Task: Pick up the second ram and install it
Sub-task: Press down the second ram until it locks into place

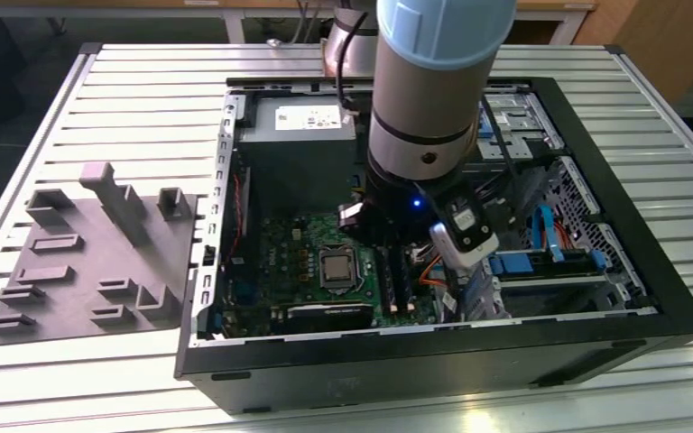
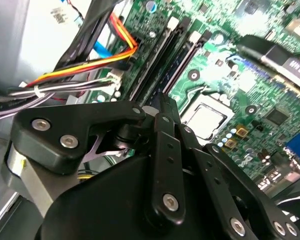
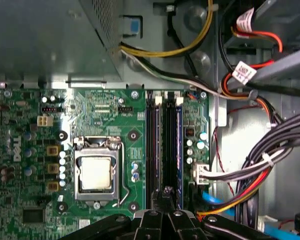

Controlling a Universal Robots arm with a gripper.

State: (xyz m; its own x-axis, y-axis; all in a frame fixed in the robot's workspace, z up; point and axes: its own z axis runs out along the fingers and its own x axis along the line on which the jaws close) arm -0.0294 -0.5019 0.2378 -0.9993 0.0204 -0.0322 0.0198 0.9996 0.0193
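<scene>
Hand of the robot arm hangs low inside the open computer case, directly over the middle of the long black memory slots. Its fingers are drawn narrow, with the tips all but meeting just above the slots in both wrist views. A thin dark strip runs away from the fingertips in line with the slots. Whether that strip is the second ram pinched edge-on, a stick already seated, or only an empty slot cannot be told, so the ram's exact place stays uncertain.

The slots lie side by side on the green motherboard, with white latches at their far ends. Just beside them sits the processor socket, its silver lid held under a metal frame. On the slots' other side, bundled black, red, yellow and orange cables cross the case wall.

In the exterior view, the case lies on its side on a ribbed metal table, with the grey power supply at its far end. A grey moulded fixture plate rests on the table toward the exterior view's left, just beside the case.
</scene>
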